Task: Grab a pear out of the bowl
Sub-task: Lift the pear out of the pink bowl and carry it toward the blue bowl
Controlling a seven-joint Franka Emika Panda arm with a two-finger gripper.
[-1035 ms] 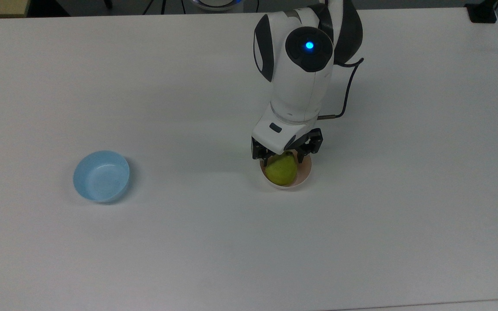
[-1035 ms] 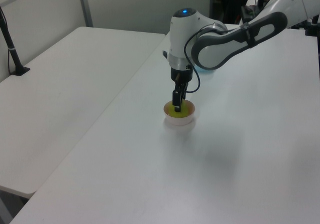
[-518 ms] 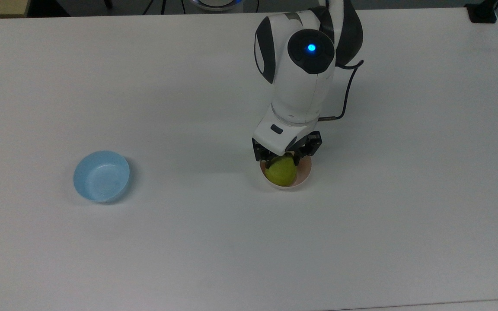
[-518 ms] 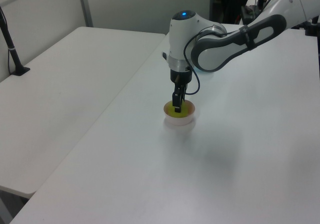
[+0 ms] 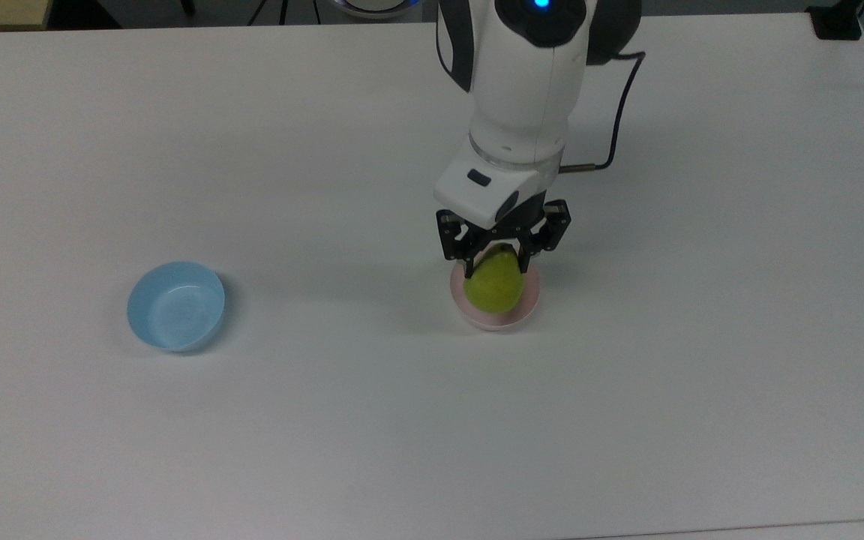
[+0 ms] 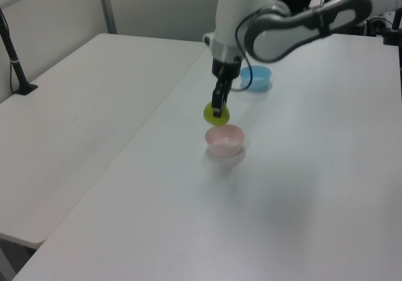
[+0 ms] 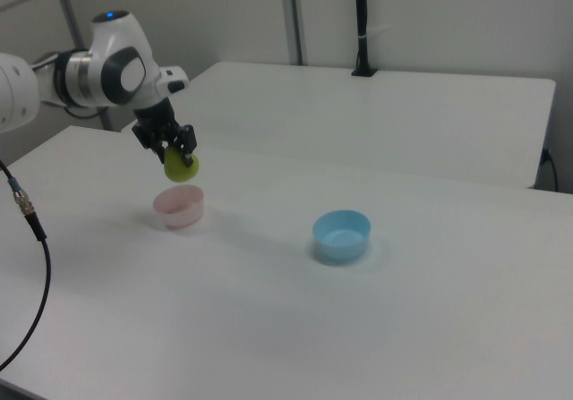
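Note:
The yellow-green pear [image 5: 494, 283] [image 6: 213, 113] [image 7: 182, 168] hangs in the air, clear of the pale pink bowl [image 5: 496, 319] [image 6: 225, 140] [image 7: 179, 205]. My gripper [image 5: 495, 264] [image 6: 217, 109] [image 7: 177, 157] is shut on the pear's upper part, one black finger on each side. The pear sits a short way above the bowl's rim, and the bowl stands on the white table with nothing in it. In the top view the pear covers most of the bowl's inside.
A light blue bowl [image 5: 175, 305] [image 6: 255, 78] [image 7: 341, 234] stands alone, far toward the top view's left. A black cable [image 5: 616, 112] hangs from the arm. A second white table [image 6: 81, 99] adjoins this one across a seam.
The arm rose with the pear held between the fingers. The pear left the pink bowl and now hangs above it; the bowl stayed in place.

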